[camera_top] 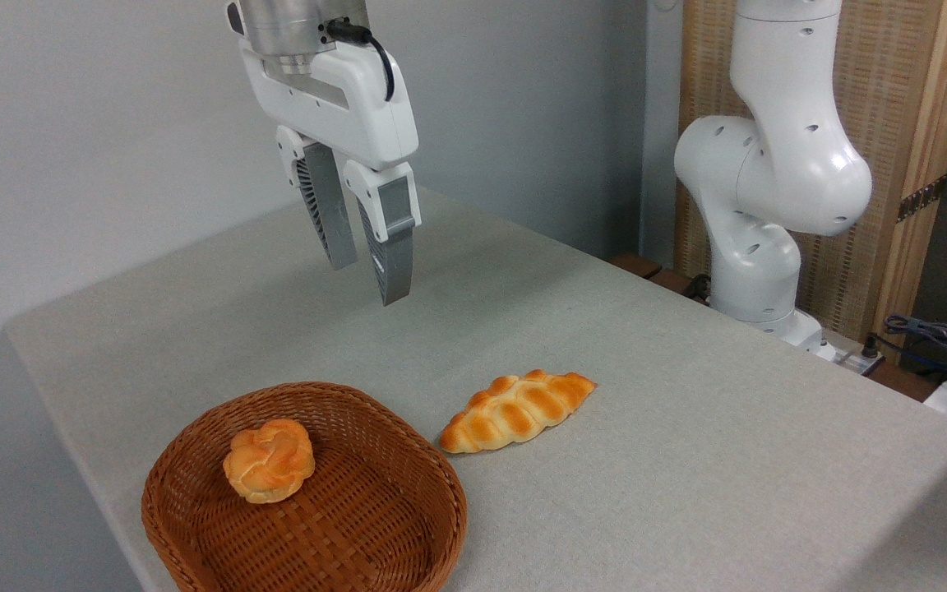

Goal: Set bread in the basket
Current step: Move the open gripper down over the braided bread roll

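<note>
The bread [516, 411], a long braided golden-orange loaf, lies on the grey table just right of the basket. The reddish-brown wicker basket [408, 493] sits at the table's front left with a small round knotted bun [269, 460] inside it. My gripper [370, 283] hangs high above the table, behind the basket and up-left of the bread. Its two grey ribbed fingers [391, 255] stand wide apart with nothing between them.
The arm's white base [769, 214] stands at the right behind the table's far edge, in front of a wooden panel. Cables [934, 337] lie at the far right. The grey tablecloth [687, 460] spreads out to the right of the bread.
</note>
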{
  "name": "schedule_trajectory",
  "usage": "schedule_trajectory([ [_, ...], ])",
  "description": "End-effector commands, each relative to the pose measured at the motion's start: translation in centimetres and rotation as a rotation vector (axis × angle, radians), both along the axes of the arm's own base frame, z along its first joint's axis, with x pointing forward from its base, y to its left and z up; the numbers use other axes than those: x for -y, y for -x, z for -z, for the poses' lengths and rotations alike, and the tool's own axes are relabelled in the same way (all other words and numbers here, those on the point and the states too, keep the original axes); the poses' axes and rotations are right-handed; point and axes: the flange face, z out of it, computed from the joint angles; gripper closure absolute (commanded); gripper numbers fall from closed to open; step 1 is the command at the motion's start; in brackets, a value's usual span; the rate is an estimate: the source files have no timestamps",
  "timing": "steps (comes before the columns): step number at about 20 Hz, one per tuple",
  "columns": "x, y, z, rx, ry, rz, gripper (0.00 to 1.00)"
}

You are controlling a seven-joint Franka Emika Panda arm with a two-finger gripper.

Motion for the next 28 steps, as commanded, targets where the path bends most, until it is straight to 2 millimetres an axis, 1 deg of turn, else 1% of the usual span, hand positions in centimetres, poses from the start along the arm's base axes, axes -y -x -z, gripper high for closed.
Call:
schedule_trajectory([
  [1, -0.1, 0.0, -0.4, 0.01, -0.006, -0.011, 0.0],
  [12, -0.1, 0.2, -0.3, 0.006, -0.006, -0.011, 0.0],
  [16, -0.5, 0.2, -0.4, 0.008, -0.008, -0.019, 0.0],
  [19, -0.8, 0.5, 0.5, -0.006, -0.009, -0.028, 0.0],
  [23, -1.7, 0.6, 1.3, 0.0, -0.017, -0.038, 0.0],
  [24, -1.8, 0.7, 1.9, 0.013, -0.018, -0.041, 0.0],
  [26, -3.3, 1.1, 3.1, 0.028, -0.018, -0.064, 0.0],
  [28, -3.7, 1.6, 4.5, 0.022, -0.019, -0.068, 0.0],
])
